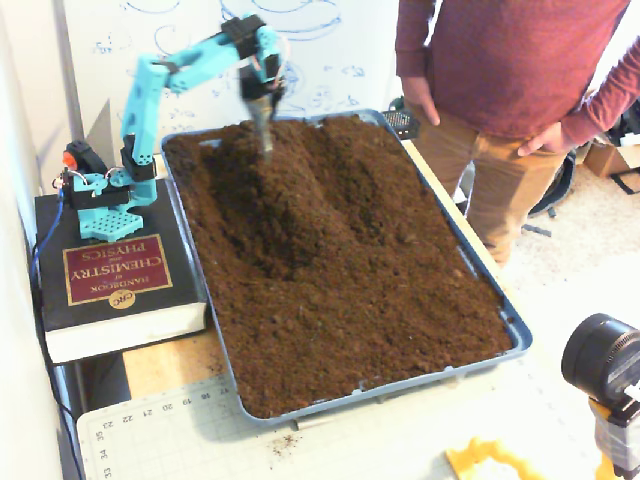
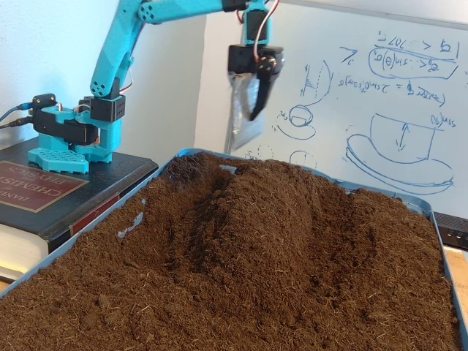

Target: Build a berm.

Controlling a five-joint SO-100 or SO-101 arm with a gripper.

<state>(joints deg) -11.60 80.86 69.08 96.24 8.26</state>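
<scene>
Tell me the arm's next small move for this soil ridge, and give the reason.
Probably bring the gripper down into the flatter soil beside the berm for another scoop. In both fixed views the scoop blade hangs in the air over the far end of the tray, touching no soil. The ridge already stands above the surrounding bed, so more soil piled on it would likely be the aim.

Tray (image 1: 516, 335): we find it centre on the table, filled with soil. Berm (image 1: 262, 205): in the tray's far-left part, running from the far rim towards the near. Gripper (image 1: 264, 128): above the berm's far end, clear of the soil in both fixed views. Book (image 1: 110, 275): left of the tray, bearing the arm's base (image 1: 100, 205). Person (image 1: 510, 90): beyond the tray's far-right corner. Whiteboard (image 2: 380, 95): behind the tray.
</scene>
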